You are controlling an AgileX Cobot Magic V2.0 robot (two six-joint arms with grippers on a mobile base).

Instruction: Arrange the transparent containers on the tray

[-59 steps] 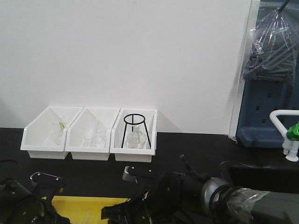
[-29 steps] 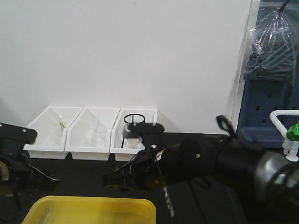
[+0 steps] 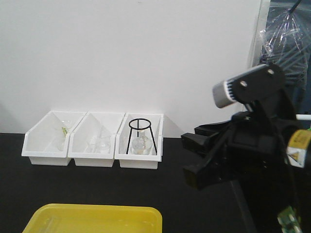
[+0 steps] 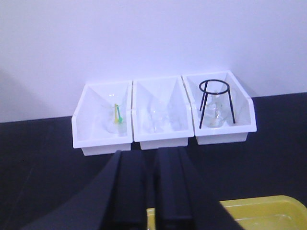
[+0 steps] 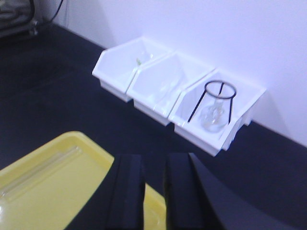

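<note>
The yellow tray (image 3: 97, 217) lies at the near edge of the black table, also seen as the tray (image 5: 57, 187) in the right wrist view. One transparent container (image 5: 43, 171), a clear test tube, lies flat on it near the left rim. My right gripper (image 5: 154, 155) hangs above the tray's right corner, jaws slightly apart and empty. The right arm (image 3: 252, 145) fills the right of the front view. My left gripper (image 4: 150, 152) is raised at the near left, outside the front view, jaws nearly together with nothing between them.
Three white bins (image 3: 92, 141) stand in a row against the white wall, holding glassware. The rightmost bin (image 3: 140, 143) holds a black wire tripod over a flask. A blue cabinet edge (image 3: 260, 73) stands at the far right.
Both arms have lifted away from the tray. The left arm has left the front view and the right arm has swung up to the right. The tray now shows uncovered.
</note>
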